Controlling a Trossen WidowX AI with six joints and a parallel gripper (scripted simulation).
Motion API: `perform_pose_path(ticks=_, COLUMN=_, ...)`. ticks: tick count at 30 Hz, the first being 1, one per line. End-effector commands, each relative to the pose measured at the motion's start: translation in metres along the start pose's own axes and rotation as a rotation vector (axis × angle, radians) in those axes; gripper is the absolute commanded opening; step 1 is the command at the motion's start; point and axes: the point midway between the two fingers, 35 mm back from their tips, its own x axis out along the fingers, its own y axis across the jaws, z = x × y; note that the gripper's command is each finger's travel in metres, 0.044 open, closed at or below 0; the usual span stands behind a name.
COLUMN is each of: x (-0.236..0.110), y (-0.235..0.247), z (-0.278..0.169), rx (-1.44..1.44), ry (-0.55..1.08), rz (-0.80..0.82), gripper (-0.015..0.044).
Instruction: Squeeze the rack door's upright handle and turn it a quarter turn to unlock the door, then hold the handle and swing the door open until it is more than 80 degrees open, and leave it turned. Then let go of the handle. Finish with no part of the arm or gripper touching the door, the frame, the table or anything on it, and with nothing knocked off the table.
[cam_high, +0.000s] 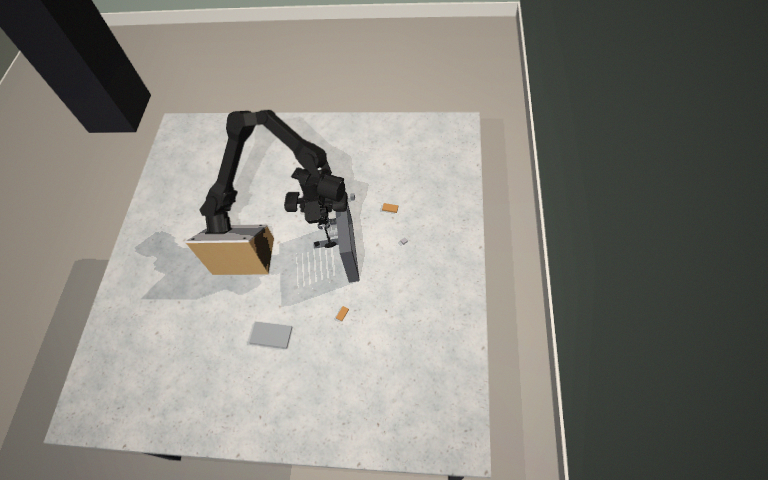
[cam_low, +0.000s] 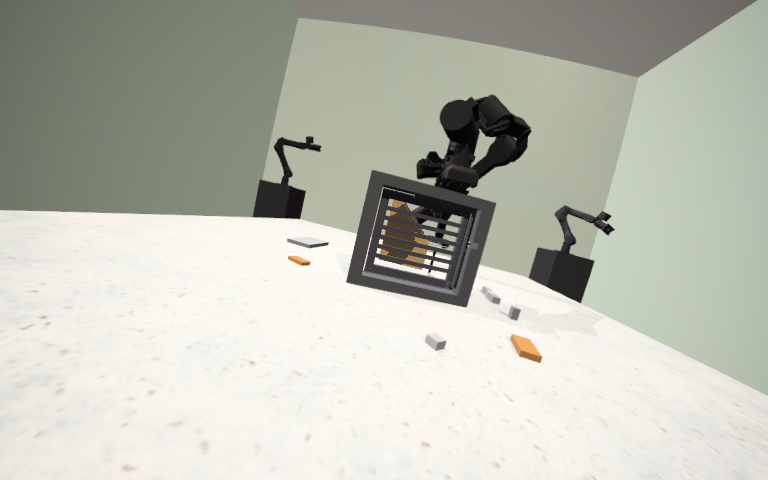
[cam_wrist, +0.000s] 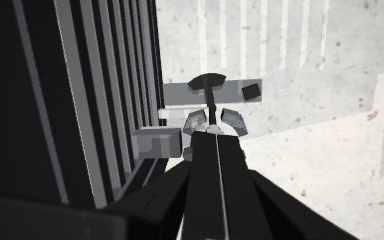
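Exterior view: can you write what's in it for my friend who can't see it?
A big black robot arm bends behind a dark gray frame with a slatted door, on a speckled white table. Two orange blocks lie nearby, and two smaller-looking arms stand on black boxes beyond.

Bright tabletop, distinct shadows, dark right side.

A speckled pale table (cam_high: 362, 390) (cam_low: 254, 367) (cam_wrist: 340, 185) fills the middle of the top view. On it lie a gray slab (cam_high: 270, 335) (cam_low: 307, 242) below center, one orange block (cam_high: 342, 313) (cam_low: 298, 260) to its upper right, and another orange block (cam_high: 390, 208) (cam_low: 526, 348) right of center, above a small gray block (cam_high: 403, 241) (cam_low: 435, 341).
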Motion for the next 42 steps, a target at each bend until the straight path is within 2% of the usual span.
perform_pose_path(ticks=1, x=0.0, y=0.0, z=0.0, rx=0.002, ry=0.002, rz=0.0, gripper=0.0099)
perform_pose_path(ticks=14, x=0.0, y=0.0, z=0.0, rx=0.002, ry=0.002, rz=0.0, gripper=0.0014)
perform_pose_path(ticks=42, x=0.0, y=-0.022, z=0.016, rx=-0.457, ry=0.001, rz=0.0, gripper=0.0014)
